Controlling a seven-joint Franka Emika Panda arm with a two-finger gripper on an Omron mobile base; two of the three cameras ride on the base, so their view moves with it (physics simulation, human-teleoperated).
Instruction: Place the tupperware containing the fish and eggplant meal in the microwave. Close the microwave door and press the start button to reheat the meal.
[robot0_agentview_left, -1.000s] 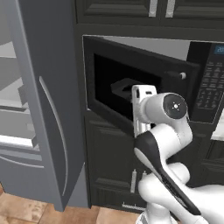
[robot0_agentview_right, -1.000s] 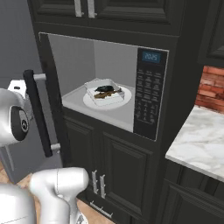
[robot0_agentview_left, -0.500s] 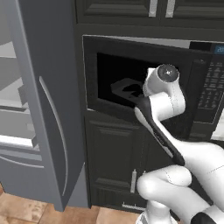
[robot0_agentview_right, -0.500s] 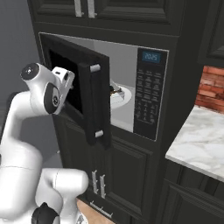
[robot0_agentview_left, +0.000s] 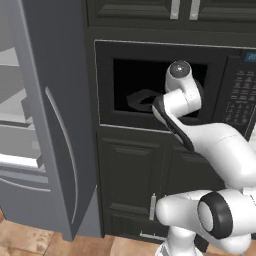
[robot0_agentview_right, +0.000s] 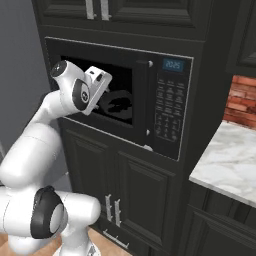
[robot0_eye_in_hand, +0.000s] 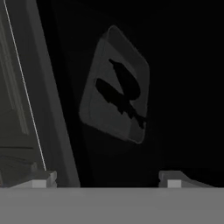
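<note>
Dark glossy microwave door (robot0_agentview_right: 107, 95) glass shows the square translucent tupperware (robot0_eye_in_hand: 114, 85); fingers (robot0_eye_in_hand: 43, 179) spread wide.

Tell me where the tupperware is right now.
The tupperware sits inside the microwave, seen dimly through the closed microwave door, left of the keypad.

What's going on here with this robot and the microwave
The white robot arm has its end effector up against the microwave door, which now looks shut. Through the dark window the tupperware with the fish and eggplant meal shows inside the microwave. The jaws stand apart, holding nothing. Pressing start on the keypad panel seems to be what is left.
</note>
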